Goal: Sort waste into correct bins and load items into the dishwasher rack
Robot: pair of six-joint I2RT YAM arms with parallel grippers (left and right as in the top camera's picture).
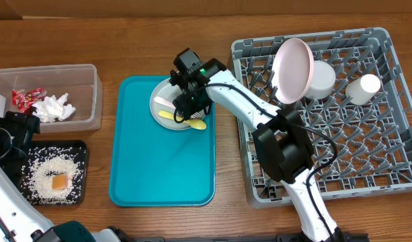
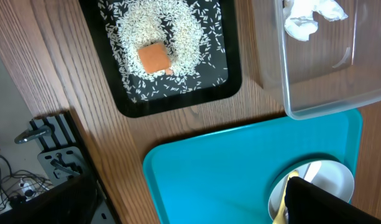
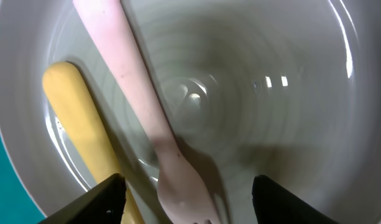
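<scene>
Fork (image 3: pixel 159 124) is lying across the plate (image 3: pixel 271 93) beside the spoon (image 3: pixel 84 130), on the teal tray (image 1: pixel 162 168), and the right fingers (image 3: pixel 97 202) are hanging part open, straddling its tine end and gripping nothing yet. I'd be centring on the fork's neck, clear of the spoon, and closing only once the tips are nearly touching the plate. Right arm is reaching over from the rack (image 1: pixel 367 148), wrist tilted a little off straight down. Left fingers (image 1: pixel 23 123) are idling wide open and empty at the worktop's (image 1: pixel 125 40) left edge.
</scene>
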